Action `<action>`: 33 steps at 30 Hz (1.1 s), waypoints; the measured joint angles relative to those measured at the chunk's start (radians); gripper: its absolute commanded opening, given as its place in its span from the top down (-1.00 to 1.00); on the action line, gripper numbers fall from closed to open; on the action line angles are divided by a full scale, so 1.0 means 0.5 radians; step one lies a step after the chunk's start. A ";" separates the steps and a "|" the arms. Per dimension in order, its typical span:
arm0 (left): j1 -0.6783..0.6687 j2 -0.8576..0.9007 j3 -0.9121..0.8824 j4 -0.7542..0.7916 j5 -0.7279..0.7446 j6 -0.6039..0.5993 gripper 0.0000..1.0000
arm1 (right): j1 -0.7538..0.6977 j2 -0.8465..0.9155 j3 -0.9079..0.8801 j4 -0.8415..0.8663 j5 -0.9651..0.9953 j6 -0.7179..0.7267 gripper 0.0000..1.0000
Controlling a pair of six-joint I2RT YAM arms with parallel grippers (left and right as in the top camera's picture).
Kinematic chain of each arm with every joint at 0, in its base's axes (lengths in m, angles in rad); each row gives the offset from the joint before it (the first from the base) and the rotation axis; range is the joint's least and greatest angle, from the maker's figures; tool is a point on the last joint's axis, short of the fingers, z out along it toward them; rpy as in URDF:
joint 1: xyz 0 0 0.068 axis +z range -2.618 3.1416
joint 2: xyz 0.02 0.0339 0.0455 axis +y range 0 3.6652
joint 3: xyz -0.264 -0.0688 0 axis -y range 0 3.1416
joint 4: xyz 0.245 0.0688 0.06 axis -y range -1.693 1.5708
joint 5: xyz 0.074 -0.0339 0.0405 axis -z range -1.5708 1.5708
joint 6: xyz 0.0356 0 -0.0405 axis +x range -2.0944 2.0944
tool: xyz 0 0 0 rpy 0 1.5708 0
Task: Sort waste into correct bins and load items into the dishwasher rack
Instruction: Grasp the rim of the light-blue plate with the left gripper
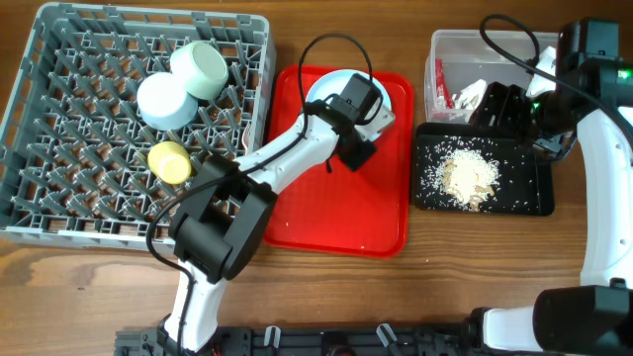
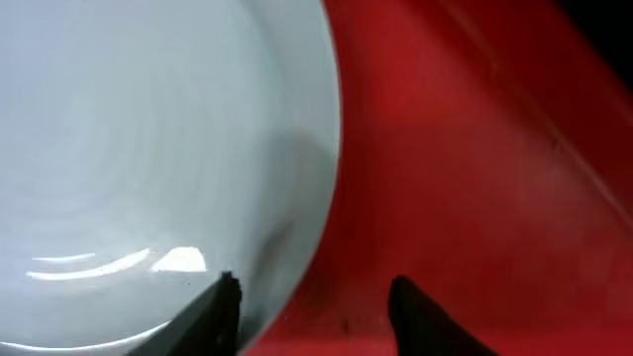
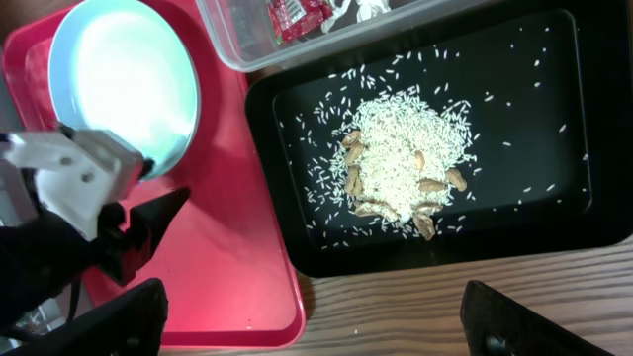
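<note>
The pale mint plate [image 1: 321,89] lies at the far end of the red serving tray [image 1: 336,213]. My left gripper [image 1: 354,150] is open and straddles the plate's rim: in the left wrist view one finger is over the plate [image 2: 148,148], the other over the tray, gripper [image 2: 316,297]. My right gripper [image 3: 316,326] is open and empty, above the black tray [image 1: 534,203] and clear tub [image 1: 495,44]. The black tray holds rice scraps [image 1: 470,176]. The tub holds the red wrapper [image 1: 435,89] and white tissue [image 1: 465,96]. Fork, spoon and chopsticks are out of view.
The grey dishwasher rack [image 1: 59,198] stands at the left with two mint bowls [image 1: 163,101] [image 1: 201,69] and the yellow cup [image 1: 170,161] in it. A few rice grains lie on the red tray and on the wood near the black tray.
</note>
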 measured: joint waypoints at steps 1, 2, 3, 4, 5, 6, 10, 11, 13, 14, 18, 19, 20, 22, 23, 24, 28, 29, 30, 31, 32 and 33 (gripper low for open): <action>0.000 0.002 0.001 -0.043 0.002 -0.001 0.44 | 0.000 0.000 0.000 -0.001 0.000 0.000 -0.92; 0.000 0.002 0.001 -0.078 0.002 -0.006 0.47 | 0.000 0.000 0.000 0.000 0.000 0.000 -0.91; 0.000 0.002 0.001 -0.105 0.002 -0.005 0.49 | 0.000 0.000 0.000 0.000 0.000 0.000 -0.91; 0.000 0.002 0.001 -0.134 0.002 0.002 0.52 | 0.000 0.000 0.000 0.000 0.000 0.000 -0.91; 0.000 0.002 0.001 -0.163 0.001 0.006 0.59 | 0.000 0.000 0.000 0.000 0.000 0.000 -0.91; 0.000 0.002 0.001 -0.181 0.001 0.005 0.64 | 0.000 0.000 0.000 0.000 0.000 0.000 -0.91; -0.005 0.003 0.001 -0.219 0.001 0.009 0.73 | 0.000 0.000 0.000 -0.001 0.000 0.000 -0.91; -0.008 0.004 0.001 -0.223 0.001 0.008 0.73 | 0.000 0.000 0.000 0.000 0.000 0.000 -0.90; -0.009 0.004 0.001 -0.222 0.001 0.008 0.76 | 0.000 0.000 0.000 0.000 0.000 0.000 -0.91; -0.011 0.004 0.001 -0.219 0.001 0.008 0.77 | 0.000 0.000 0.000 0.000 0.000 0.000 -0.91; -0.011 0.005 0.001 -0.199 0.001 0.008 0.91 | 0.000 0.000 0.000 0.000 0.000 0.000 -0.91; -0.011 0.005 0.001 -0.195 0.001 0.005 0.92 | 0.001 0.000 0.000 -0.001 0.000 0.000 -0.91; -0.011 0.005 0.001 -0.188 0.000 0.009 0.92 | 0.000 0.000 0.000 0.000 0.000 0.000 -0.91; -0.011 0.005 0.001 -0.187 -0.004 0.008 0.92 | 0.000 0.000 0.000 -0.001 0.000 0.000 -0.91; -0.011 0.005 0.001 -0.187 -0.005 0.008 0.92 | 0.000 0.000 0.000 -0.001 0.000 0.000 -0.91; -0.011 0.005 0.001 -0.187 -0.005 0.008 0.92 | 0.000 0.000 0.000 0.000 0.000 0.000 -0.91; -0.011 0.005 0.001 -0.171 -0.006 0.008 0.92 | 0.000 0.000 0.000 0.000 0.000 0.000 -0.91; -0.011 0.005 0.001 -0.169 -0.006 0.008 0.92 | 0.000 0.000 0.000 0.000 0.000 0.000 -0.91; -0.011 0.005 0.001 -0.169 -0.006 0.008 0.92 | 0.001 0.000 0.000 0.000 0.000 0.000 -0.91; -0.011 0.005 0.001 -0.166 -0.006 0.008 0.92 | 0.000 0.000 0.000 0.000 0.000 0.000 -0.91; -0.011 0.001 0.001 -0.166 -0.006 0.008 0.92 | 0.000 0.000 0.000 0.000 0.000 0.000 -0.91; -0.011 -0.005 0.001 -0.166 -0.007 0.008 0.92 | 0.000 0.000 0.000 0.000 0.000 0.000 -0.91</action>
